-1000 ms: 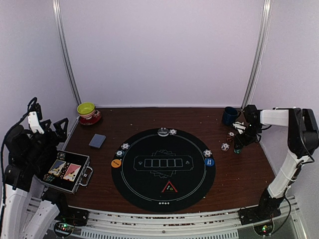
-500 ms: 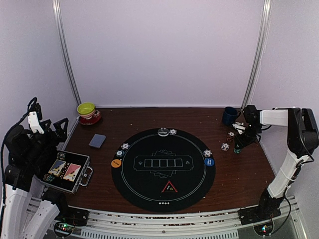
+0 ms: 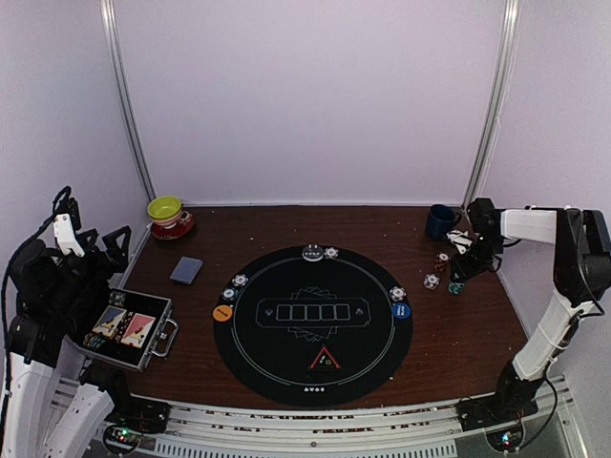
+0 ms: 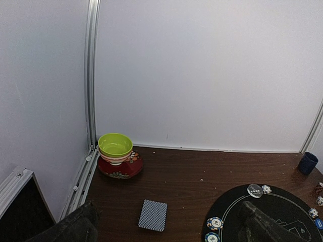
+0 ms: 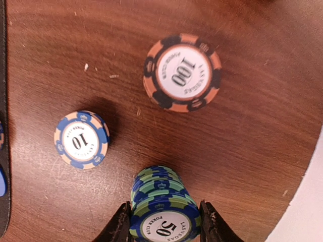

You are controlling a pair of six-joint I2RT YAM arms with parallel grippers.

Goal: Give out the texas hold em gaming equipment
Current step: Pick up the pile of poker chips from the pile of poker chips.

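Chips are the business at 2 o'clock off the round black mat (image 3: 315,324), out on the bare wood table (image 5: 242,151). The right gripper (image 5: 164,222) is clasping a stack of green-and-blue chips (image 5: 156,182), one finger pressing each side of the top chip as far as the wrist view shows. The left gripper (image 3: 94,240) is hanging wide open over at 9 o'clock, grasping nothing, above an open case (image 3: 129,327). The grey-blue deck (image 3: 186,270) is lying at 10 o'clock, just off the mat.

Trouble, as I judge it, is sitting in the stack itself. Its chips are looking slightly staggered, and the fingers are showing only against the uppermost ones, so a lift is likely leaving the lower chips behind or spilling them. Two other stacks of chips are standing near: an orange one (image 5: 182,72) at 12 o'clock of the stack and a blue one (image 5: 81,139) at 10 o'clock, either easily knocked by a sideways swing.

Writing: the top chip is reading "50", "POKER" and "LAS VEGAS". The orange stack is showing "100", the blue one "10"; their ring lettering is reading "POKER CLUB" and "LAS VEGAS".
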